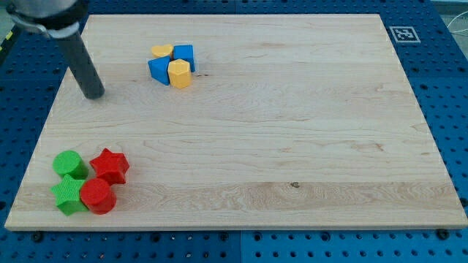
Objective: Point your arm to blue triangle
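A blue triangle [158, 69] lies near the view's top, left of centre, in a tight cluster. It touches a yellow hexagon [179, 74] on its right. A yellow heart [162, 52] and a blue cube [183, 54] sit just above. My tip [94, 94] rests on the board to the left of the cluster, a short way from the blue triangle and slightly lower in the view. The rod leans up toward the view's top left.
At the view's bottom left sits a second cluster: a green cylinder [69, 164], a red star [110, 165], a green star [69, 193] and a red cylinder [97, 196]. The wooden board [292, 131] lies on a blue pegboard; a marker tag [404, 33] is at top right.
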